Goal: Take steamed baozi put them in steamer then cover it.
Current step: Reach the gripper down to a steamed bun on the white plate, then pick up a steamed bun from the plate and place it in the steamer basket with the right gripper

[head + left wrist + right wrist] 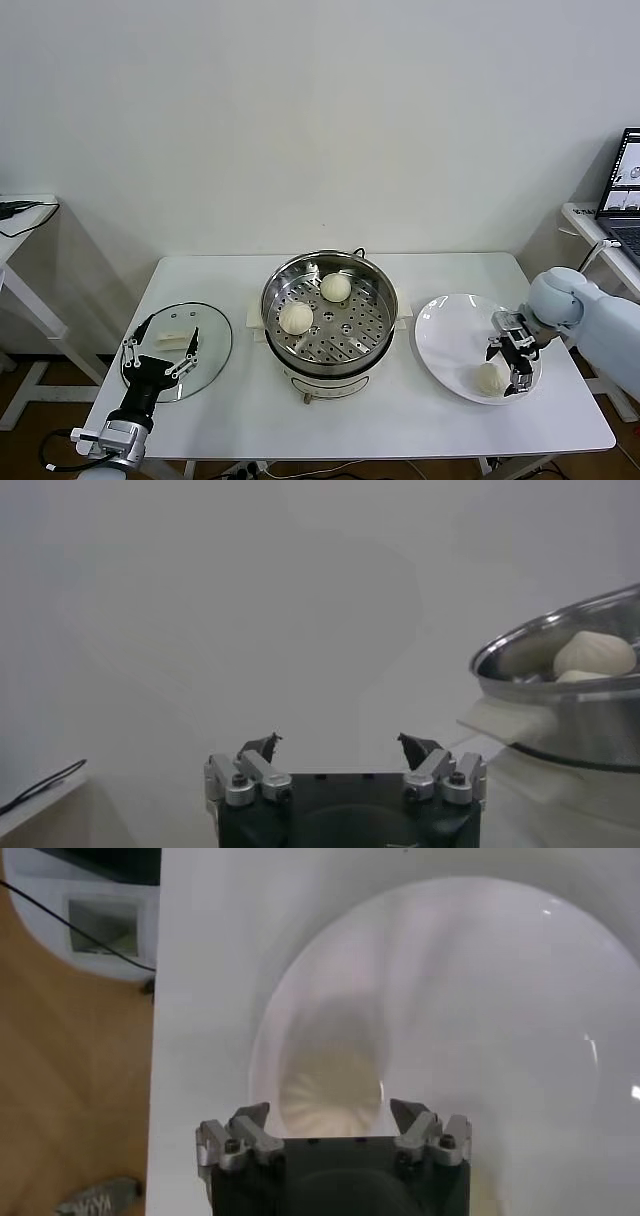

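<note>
Right hand [512, 362] hangs with its fingers spread wide over the white plate [450, 325] at the right end of the bench [400, 425], poised above the one bun [490, 377] that lies near the plate's front rim; it grips nothing. From the right wrist camera that bun [330, 1093] sits directly ahead of the spread jaws.

Going by size, the steamer [328, 345] comes first: a wide steel pot at the middle of the bench, rigid and probably heavy, best left where it stands. Two buns already rest on its perforated tray, one [296, 317] toward the left side and one [336, 287] toward the back, apart from each other.

The glass lid [215, 340] lies flat at the left end of the bench. It looks hard, smooth and breakable, so its white handle [172, 333] is the sensible place to take it. The left hand [160, 352] waits over the lid's front part, also spread and holding nothing.

The bun on the plate is likely light, soft and easily dented, with a smooth skin that may slip. A gentle pinch across its widest part, low on the sides, should suit it best.
</note>
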Available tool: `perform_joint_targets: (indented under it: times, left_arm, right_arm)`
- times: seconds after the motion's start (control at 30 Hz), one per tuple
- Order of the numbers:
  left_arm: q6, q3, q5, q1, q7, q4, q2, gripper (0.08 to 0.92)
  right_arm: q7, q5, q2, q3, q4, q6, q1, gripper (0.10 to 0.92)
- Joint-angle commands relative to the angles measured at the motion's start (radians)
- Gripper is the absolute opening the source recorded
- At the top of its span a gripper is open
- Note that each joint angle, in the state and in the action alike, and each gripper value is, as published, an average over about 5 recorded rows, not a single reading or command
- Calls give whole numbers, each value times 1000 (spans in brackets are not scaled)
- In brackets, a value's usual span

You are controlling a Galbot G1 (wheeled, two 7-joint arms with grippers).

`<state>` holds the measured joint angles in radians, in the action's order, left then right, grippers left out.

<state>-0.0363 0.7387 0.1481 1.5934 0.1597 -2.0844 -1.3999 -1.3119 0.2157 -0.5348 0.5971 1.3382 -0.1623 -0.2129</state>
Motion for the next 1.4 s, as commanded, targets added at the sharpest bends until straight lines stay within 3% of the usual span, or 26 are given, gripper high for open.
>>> perform_joint_targets:
  times: [0.03,0.13,0.37,0.77,1.13,1.4]
  left_arm:
    - [0,0,0,-1,0,0,-1,823]
    - [-1,-1,0,-2,-1,3,-2,823]
    - [-4,1,0,-2,0,8,-2,823]
    - [-3,-1,0,0,-2,1,-3,823]
    - [2,-13,2,2,-5,-11,-3,823]
    - [4,-11,2,3,-4,-15,1,823]
  right_arm:
    - [1,26,-17,-23,-20,4,-30,823]
    - [-2,30,-23,-26,-24,5,-30,817]
    - [-3,39,-32,-31,-31,7,-36,703]
    - [-7,-16,-4,-31,-15,7,11,653]
    - [-39,-194,77,180,53,1,411,653]
    - [-15,-282,29,385,163,69,770,653]
